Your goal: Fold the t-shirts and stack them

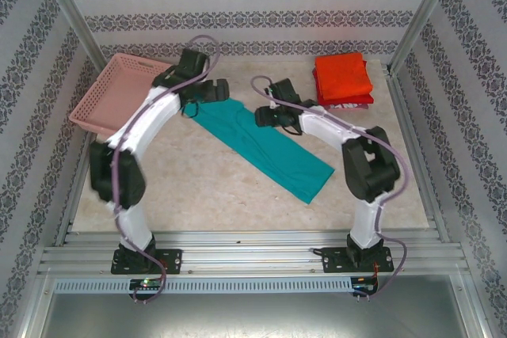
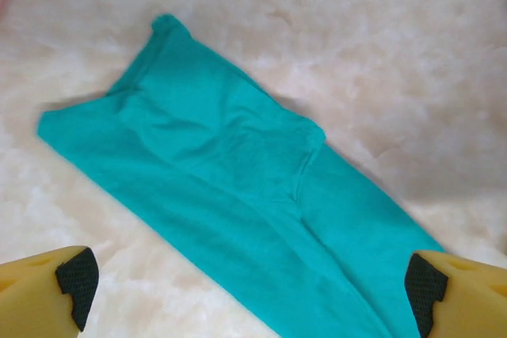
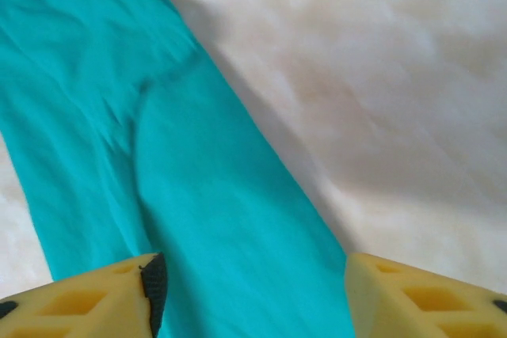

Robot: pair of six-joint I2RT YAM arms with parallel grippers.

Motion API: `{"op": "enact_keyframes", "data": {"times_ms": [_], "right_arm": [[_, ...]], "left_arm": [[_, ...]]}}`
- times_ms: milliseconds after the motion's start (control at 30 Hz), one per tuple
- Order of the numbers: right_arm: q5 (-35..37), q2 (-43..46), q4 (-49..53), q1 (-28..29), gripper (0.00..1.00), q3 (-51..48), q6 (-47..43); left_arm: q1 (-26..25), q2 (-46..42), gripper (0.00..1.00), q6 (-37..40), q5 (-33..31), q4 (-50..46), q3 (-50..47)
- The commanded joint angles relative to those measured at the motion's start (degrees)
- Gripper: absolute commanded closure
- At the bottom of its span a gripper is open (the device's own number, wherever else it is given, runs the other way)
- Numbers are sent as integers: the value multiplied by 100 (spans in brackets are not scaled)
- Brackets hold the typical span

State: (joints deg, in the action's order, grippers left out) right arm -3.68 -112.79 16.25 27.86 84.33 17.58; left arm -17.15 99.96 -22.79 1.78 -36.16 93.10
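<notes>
Top external view: a teal shirt (image 1: 269,146) is laid as a long diagonal strip on the table (image 1: 206,195), with a folded stack (image 1: 343,77) at the far right corner.

The stack is seen with orange-red on top, red beneath and a red cloth with white-pink print lowest; its print is too small to be read. A pink basket (image 1: 119,93) is set at the far left. In the left wrist view the left gripper (image 2: 245,279) is held spread wide above the strip's far end, nothing gripped, with a black pad (image 2: 78,279) showing; creases and a tucked edge are made out here that are lost from above. In the right wrist view the right gripper (image 3: 249,290) is held with jaws parted over flat cloth, none of it pinched.
</notes>
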Motion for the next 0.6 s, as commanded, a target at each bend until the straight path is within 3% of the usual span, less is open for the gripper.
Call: {"op": "enact_keyframes", "data": {"times_ms": [0, 67, 267, 467, 567], "right_arm": [[-419, -666, 69, 246, 50, 882, 19], [-728, -1149, 141, 387, 59, 1463, 208], [-989, -2452, 525, 608, 59, 3068, 659], [-1138, -3641, 1636, 184, 59, 4806, 1088], [-1057, -3838, 1978, -112, 58, 5075, 1276]], "left_arm": [[1, -1021, 0, -494, -267, 860, -1532], [5, -1763, 0, -784, -260, 900, -2396], [3, -3199, 0, -1324, -273, 627, -4130], [2, -3437, 0, -1390, -137, 470, -4314], [-7, -3292, 0, -1369, 37, 702, -4217]]}}
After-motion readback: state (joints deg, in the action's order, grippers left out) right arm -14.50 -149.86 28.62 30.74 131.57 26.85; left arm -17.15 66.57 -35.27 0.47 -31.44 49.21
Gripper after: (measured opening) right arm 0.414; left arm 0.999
